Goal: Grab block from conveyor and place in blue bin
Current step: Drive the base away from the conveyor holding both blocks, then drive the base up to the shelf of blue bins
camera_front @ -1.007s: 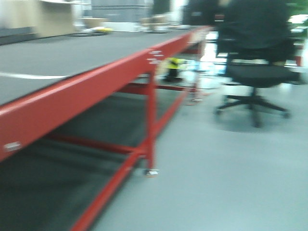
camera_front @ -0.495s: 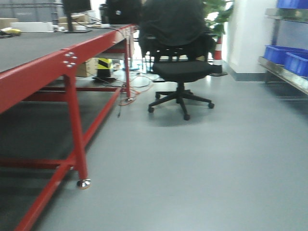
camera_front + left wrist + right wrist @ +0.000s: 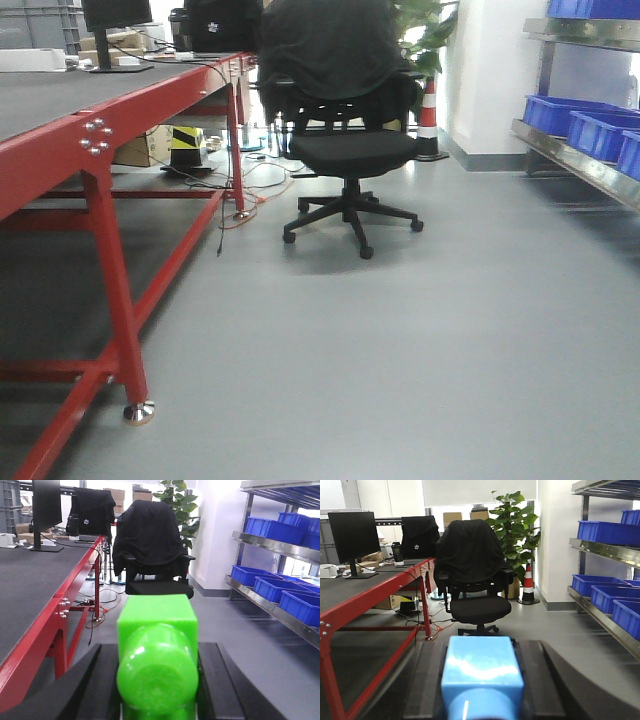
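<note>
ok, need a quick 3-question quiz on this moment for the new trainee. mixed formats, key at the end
1. Multiple choice: what does the left hand hold?
A) a red block
B) a green block
C) nothing

2. True or false: the right hand holds a blue block.

3. Fill in: in the front view, the blue bins sit on a shelf to the ___ of the office chair.

Key: 1 B; 2 true; 3 right.
</note>
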